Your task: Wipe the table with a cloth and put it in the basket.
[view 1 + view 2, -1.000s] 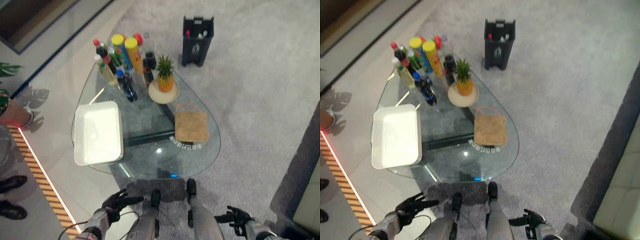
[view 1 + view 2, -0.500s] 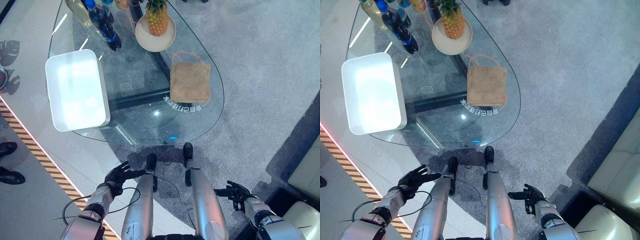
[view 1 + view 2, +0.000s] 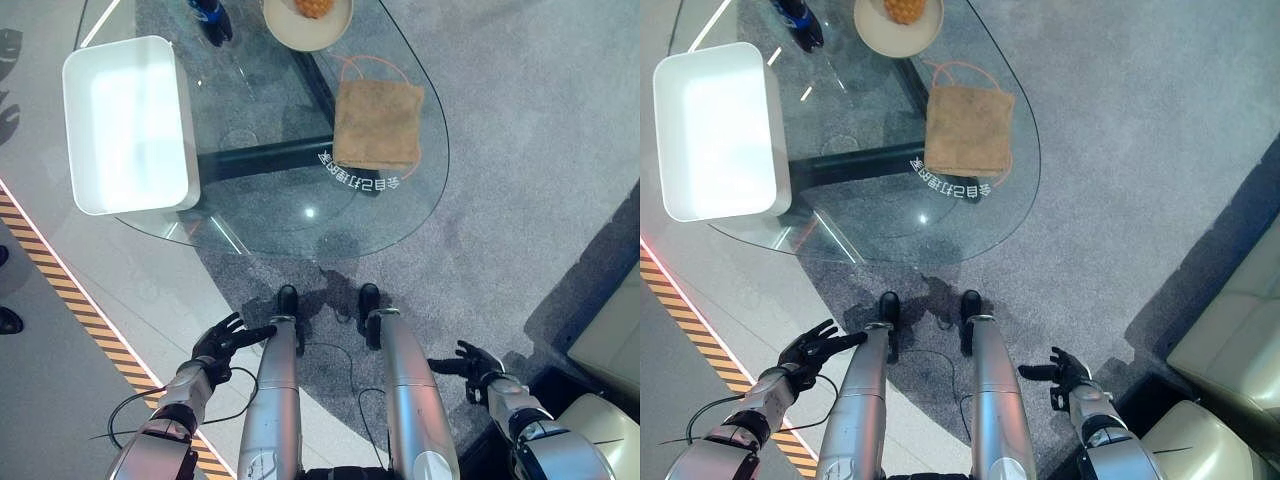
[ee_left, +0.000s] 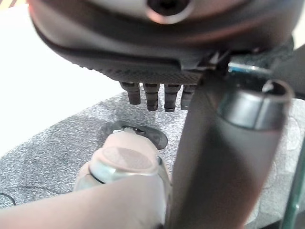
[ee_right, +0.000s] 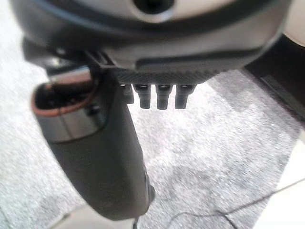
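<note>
On glass table [image 3: 300, 215], white tray [image 3: 125, 125], plate [image 3: 300, 25] of fruit

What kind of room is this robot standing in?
Probably a lounge or showroom floor. A low glass table stands on grey carpet, with a pale sofa to the robot's right. Yellow-and-black striped tape on the hard floor suggests a marked-off demo area.

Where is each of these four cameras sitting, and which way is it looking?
Left eye view: on the head, looking down at the glass table, brown cloth, white basket; both hands low.
Right eye view: beside it, same scene.
Left wrist view: on the left arm, along the left hand to the carpet.
Right wrist view: along the right hand to the carpet.
</note>
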`<state>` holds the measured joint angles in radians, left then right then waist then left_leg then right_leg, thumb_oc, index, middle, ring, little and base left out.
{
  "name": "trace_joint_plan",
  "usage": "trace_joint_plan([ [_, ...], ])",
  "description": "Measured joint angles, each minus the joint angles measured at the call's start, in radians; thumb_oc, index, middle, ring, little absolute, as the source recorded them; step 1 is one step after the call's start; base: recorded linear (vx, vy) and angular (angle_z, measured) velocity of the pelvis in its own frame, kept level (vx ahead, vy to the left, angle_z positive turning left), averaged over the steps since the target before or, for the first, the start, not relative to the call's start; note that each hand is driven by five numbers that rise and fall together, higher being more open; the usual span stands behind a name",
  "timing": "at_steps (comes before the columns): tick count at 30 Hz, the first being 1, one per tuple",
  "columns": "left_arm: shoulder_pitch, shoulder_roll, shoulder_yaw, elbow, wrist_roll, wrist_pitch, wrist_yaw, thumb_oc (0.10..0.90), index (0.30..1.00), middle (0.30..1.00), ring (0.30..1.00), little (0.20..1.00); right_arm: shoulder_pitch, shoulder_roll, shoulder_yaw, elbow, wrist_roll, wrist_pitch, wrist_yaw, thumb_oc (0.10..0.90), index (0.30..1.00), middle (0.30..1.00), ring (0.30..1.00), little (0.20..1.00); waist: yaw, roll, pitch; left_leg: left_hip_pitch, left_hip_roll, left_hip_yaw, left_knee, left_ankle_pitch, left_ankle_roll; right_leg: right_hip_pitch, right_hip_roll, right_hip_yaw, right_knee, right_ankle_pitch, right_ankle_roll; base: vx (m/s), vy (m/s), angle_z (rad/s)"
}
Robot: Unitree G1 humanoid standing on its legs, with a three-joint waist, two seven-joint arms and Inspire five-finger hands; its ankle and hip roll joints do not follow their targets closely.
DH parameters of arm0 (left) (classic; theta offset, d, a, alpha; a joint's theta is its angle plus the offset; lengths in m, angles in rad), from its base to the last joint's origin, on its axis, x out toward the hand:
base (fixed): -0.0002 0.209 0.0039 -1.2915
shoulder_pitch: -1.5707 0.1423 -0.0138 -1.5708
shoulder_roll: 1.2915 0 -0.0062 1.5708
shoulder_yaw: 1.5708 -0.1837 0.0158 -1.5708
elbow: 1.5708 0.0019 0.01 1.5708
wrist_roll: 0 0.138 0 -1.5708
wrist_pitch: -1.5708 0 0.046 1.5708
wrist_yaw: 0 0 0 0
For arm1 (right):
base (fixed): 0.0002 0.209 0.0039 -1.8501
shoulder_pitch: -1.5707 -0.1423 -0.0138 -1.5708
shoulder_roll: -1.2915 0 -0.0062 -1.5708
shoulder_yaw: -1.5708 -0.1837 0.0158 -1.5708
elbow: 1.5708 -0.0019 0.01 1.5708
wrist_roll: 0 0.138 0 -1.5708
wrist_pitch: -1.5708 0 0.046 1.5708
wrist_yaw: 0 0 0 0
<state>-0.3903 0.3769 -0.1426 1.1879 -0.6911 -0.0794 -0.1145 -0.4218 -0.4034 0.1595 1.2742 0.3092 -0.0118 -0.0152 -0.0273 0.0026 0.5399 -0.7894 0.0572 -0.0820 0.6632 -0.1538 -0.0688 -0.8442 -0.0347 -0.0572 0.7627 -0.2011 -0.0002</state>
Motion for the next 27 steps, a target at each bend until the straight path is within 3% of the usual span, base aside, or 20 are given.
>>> trace_joint_plan([
  [7,-0.002,-0.004,-0.001,-0.010,0.000,-0.003,-0.004,0.800,0.900,0.900,0.900,0.900,0.007,0.001,0.000,0.006,0.004,-0.008,-0.004,0.800,0.900,0.900,0.900,0.900,-0.001,0.015,0.004,-0.021,0.001,-0.011,-0.032,0.001,-0.001,-0.019,-0.003,-0.016,-0.031,0.002,0.003,0.02,-0.002,0.02],
  [14,-0.002,-0.007,-0.004,-0.023,0.000,0.000,-0.005,0.800,0.900,0.900,0.900,0.900,0.006,-0.018,0.000,-0.001,0.005,-0.065,-0.061,0.800,0.900,0.900,0.900,0.900,0.012,0.023,0.004,-0.018,0.001,-0.011,-0.056,0.001,-0.002,-0.019,-0.003,-0.017,-0.053,0.007,0.012,0.01,-0.013,-0.01],
  [20,-0.001,0.002,-0.009,-0.028,-0.001,0.005,-0.009,0.800,0.900,0.900,0.900,0.900,-0.034,-0.141,-0.003,-0.091,0.027,-0.131,-0.120,0.800,0.900,0.900,0.900,0.900,0.024,0.023,0.004,-0.019,-0.002,-0.011,-0.077,0.001,-0.002,-0.017,-0.008,-0.021,-0.073,0.008,0.013,0.00,-0.036,0.02],
  [27,-0.001,0.031,-0.043,-0.033,-0.003,0.003,-0.023,0.800,0.900,0.900,0.900,0.900,-0.196,-0.316,0.004,-0.241,0.048,-0.157,-0.161,0.800,0.900,0.900,0.900,0.900,0.028,0.024,0.004,-0.022,-0.008,-0.010,-0.085,0.002,-0.001,-0.015,-0.021,-0.029,-0.084,0.012,0.012,0.00,-0.008,0.03],
])
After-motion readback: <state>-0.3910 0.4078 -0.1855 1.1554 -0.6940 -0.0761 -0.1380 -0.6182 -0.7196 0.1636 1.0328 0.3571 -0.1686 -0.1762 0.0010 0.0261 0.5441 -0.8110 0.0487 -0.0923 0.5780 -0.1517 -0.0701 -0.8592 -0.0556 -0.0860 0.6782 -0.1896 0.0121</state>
